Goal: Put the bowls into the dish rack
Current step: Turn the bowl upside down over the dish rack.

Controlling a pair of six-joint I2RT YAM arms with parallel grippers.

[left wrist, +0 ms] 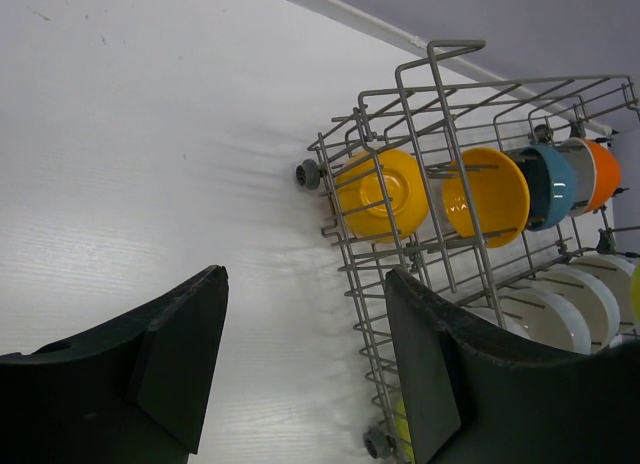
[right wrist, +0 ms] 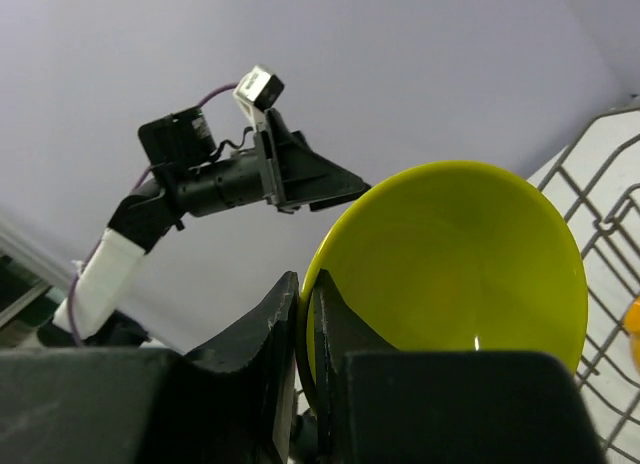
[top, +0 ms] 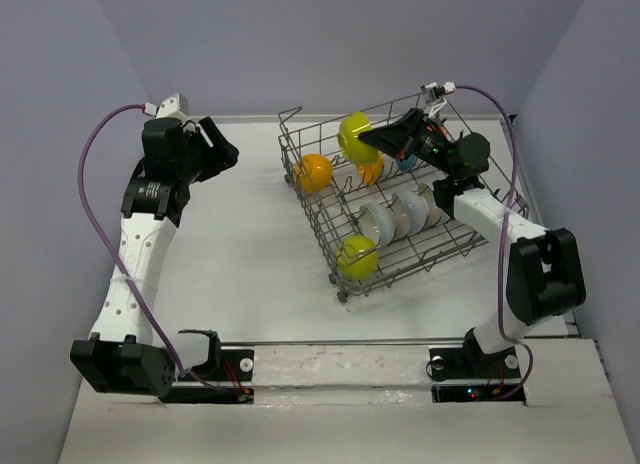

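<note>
Lime bowl [top: 355,134] above dish rack [top: 328,252], orange bowls [top: 314,172] nearby

A flat white matte tabletop [top: 250,254] spreads across the scene, boxed in by plain pale lavender walls [top: 330,44] at the back and on both sides. The light is soft and even, with faint shadows on the tabletop.

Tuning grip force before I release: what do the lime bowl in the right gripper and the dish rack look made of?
The lime bowl: smooth, glossy, probably plastic, possibly glazed ceramic; a small bright highlight sits inside, and the rim in the right gripper looks thin. The dish rack: thin bent grey wire, likely coated metal; even, dull finish.
</note>
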